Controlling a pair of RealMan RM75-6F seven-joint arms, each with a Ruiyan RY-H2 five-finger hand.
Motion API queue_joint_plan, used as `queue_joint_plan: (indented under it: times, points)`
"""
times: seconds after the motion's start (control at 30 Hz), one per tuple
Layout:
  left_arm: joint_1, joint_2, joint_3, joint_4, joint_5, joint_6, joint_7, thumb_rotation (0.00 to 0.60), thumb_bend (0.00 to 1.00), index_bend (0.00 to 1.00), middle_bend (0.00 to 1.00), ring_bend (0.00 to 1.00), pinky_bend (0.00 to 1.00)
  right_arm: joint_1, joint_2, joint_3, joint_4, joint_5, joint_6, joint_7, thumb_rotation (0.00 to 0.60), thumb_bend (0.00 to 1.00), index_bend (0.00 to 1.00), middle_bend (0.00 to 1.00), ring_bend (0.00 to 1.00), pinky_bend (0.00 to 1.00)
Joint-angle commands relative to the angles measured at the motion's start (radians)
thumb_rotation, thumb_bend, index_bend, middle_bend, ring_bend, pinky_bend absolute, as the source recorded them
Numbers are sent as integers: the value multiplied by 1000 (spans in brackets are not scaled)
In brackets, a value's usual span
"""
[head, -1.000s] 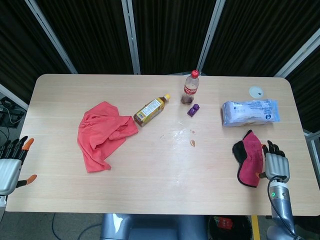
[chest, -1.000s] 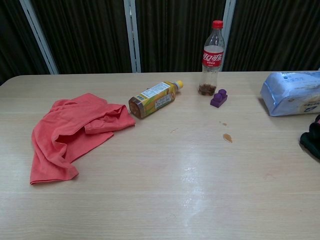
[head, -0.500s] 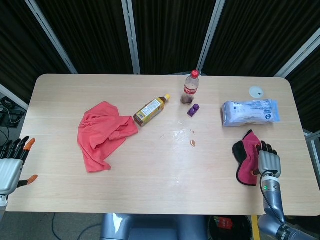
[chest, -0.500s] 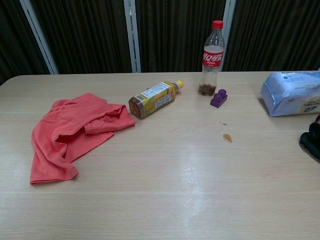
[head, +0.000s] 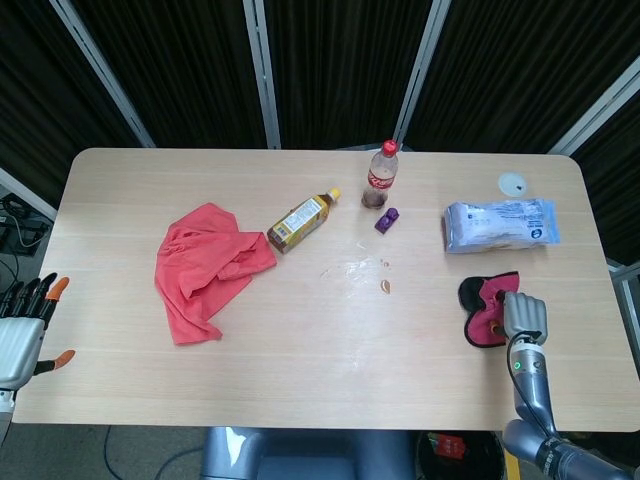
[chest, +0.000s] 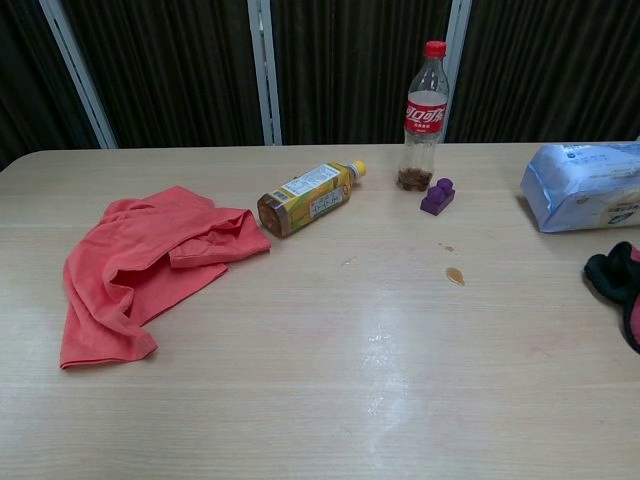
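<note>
A: Where's the pink-and-black rag (head: 484, 311) at?

B: Near the table's (head: 330, 380) right edge, just below the wipes pack (head: 498, 224). Right hand (head: 524, 315) has a bunched fistful of it.

A: Tricky?

B: Nah, looks soft, light, floppy. Grab a fold, I'd say. Left hand (head: 22, 325) hangs off-table, fingers spread, empty.

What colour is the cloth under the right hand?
The cloth is pink with a black edge, clearest in the head view.

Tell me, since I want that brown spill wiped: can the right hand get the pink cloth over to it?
Probably yes. The right hand holds the pink cloth, and only bare table lies between it and the brown spill.
</note>
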Motion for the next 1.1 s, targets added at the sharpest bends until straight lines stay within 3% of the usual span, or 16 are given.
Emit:
queue_joint_plan:
  times: [0.03,0.27,0.43,0.67,1.1]
  points:
    - [0,0,0,-2,-1,0,-2,600,0,0,0,0,0,-3,-4,-17,-20,-70,34,49,600,445,703,595,516,745]
    - [0,1,0,-6,-4,-1,-3,600,0,2,0,0,0,15,-12,-20,-96,-120,57,35,600,448,724,599,520,748]
    - [1,2,-4,-8,-15,-2,-13,600,0,5,0,0,0,67,-62,8,-94,-99,34,-25,600,450,725,598,520,747]
    - [-1,5,-1,-8,-13,-9,-26,600,0,11,0,0,0,129,-134,42,-22,-55,4,-89,600,450,725,598,520,747]
    - [-4,6,2,-9,-16,-21,-39,600,0,13,0,0,0,237,-281,101,101,-28,-40,-81,600,453,730,599,521,747]
